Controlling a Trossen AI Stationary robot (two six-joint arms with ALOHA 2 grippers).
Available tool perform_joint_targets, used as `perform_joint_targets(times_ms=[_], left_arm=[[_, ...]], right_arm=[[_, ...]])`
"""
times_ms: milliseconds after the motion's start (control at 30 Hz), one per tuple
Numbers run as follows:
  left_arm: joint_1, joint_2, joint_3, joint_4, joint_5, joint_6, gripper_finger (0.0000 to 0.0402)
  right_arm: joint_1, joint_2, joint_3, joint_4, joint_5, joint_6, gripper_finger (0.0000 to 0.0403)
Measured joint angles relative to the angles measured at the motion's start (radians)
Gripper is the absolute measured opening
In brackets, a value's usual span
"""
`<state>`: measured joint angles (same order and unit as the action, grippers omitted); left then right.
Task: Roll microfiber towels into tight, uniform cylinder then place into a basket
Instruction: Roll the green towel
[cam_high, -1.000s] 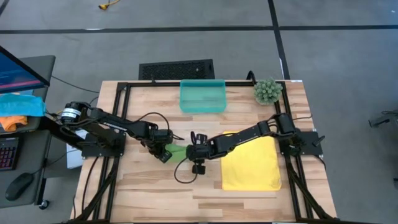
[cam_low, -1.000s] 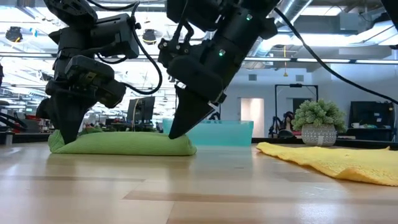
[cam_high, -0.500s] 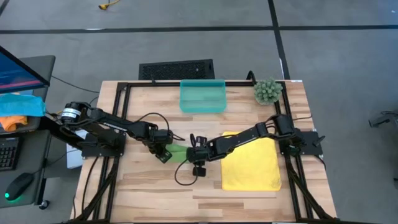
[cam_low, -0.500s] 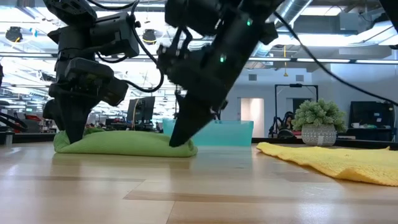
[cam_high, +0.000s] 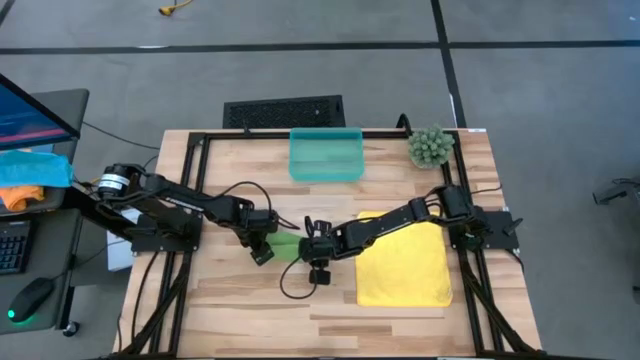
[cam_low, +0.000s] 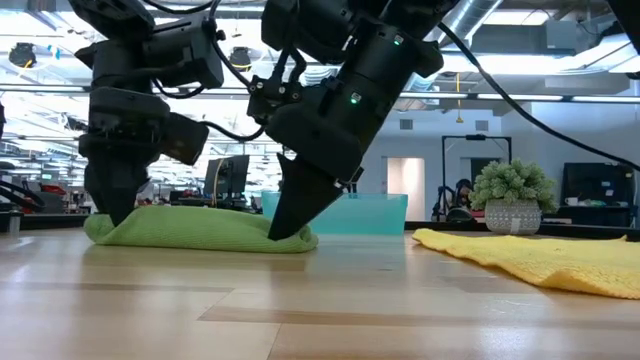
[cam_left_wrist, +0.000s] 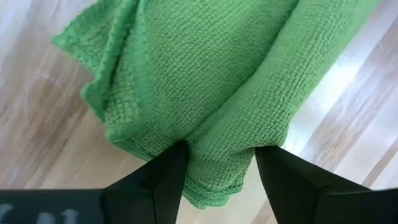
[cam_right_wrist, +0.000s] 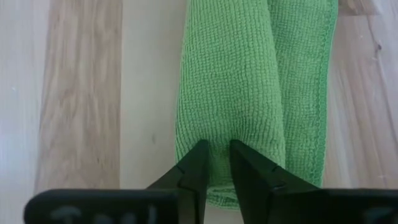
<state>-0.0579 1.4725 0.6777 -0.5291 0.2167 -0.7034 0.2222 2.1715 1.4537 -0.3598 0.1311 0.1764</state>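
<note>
High view, layout: green towel (cam_high: 287, 246) lies rolled on the counter (cam_high: 240, 300), between the two claws, just beside the yellow towel (cam_high: 405, 268) on the side away from the plant (cam_high: 430, 146).
Left claw (cam_left_wrist: 219, 163): at the roll's end farther from the yellow towel; fingers (cam_left_wrist: 155, 180) spread wide, straddling that end, cloth between them but not squeezed.
Right claw (cam_right_wrist: 214, 160): at the roll's end nearest the yellow towel; fingers nearly together, pinching a fold of the green towel at its tip.
Key relation: roll's long axis runs claw to claw, roughly in line with the yellow towel; each claw sits on one end, tips down on the cloth.
Nearer arm: both touching; only the right one has a grip, judged.
Basket (cam_high: 326, 154): well apart from the green towel, at the counter's far edge beside the plant; nothing seen in it.
Green towel look: low view shows a flattened sausage (cam_low: 200, 228), not a round cylinder; left wrist view shows loose layered edges flaring at one end, roll looks slack there.
Yellow towel look: flat, unrolled, edge slightly rumpled in low view (cam_low: 530, 258).
Step, judged: green roll about formed, not yet lifted; yellow one untouched.
Risk, judged: loose end may unwind if lifted by one end only.
</note>
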Motion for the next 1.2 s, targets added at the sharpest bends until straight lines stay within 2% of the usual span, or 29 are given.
perform_joint_targets(times_ms=[200, 400, 533, 667, 767, 900, 1000, 1200], left_arm=[[-0.032, -0.048, -0.003, -0.039, -0.112, 0.029, 0.0186], [-0.099, -0.178, -0.005, -0.132, -0.240, 0.011, 0.0177], [-0.198, -0.266, -0.005, -0.134, -0.313, 0.035, 0.0176], [-0.340, -0.304, -0.005, -0.079, -0.442, 0.121, 0.0176], [-0.441, -0.292, -0.004, -0.026, -0.541, 0.220, 0.0176], [-0.526, -0.212, -0.003, 0.062, -0.628, 0.346, 0.0176], [-0.545, -0.124, -0.002, 0.096, -0.654, 0.379, 0.0176], [-0.527, 0.012, -0.002, 0.074, -0.765, 0.351, 0.0176]], right_arm=[[0.000, 0.000, 0.000, -0.010, -0.002, 0.000, 0.0078], [0.000, 0.001, 0.000, -0.013, -0.002, 0.000, 0.0075], [0.000, 0.001, -0.001, -0.013, -0.002, 0.000, 0.0075], [0.000, 0.001, -0.001, -0.013, -0.002, 0.000, 0.0075], [0.000, 0.001, -0.001, -0.013, -0.002, 0.000, 0.0075], [0.000, 0.001, -0.002, -0.010, -0.002, 0.000, 0.0075], [0.000, 0.001, -0.002, -0.010, -0.003, 0.000, 0.0075], [0.000, 0.001, -0.003, -0.009, -0.003, 0.000, 0.0075]])
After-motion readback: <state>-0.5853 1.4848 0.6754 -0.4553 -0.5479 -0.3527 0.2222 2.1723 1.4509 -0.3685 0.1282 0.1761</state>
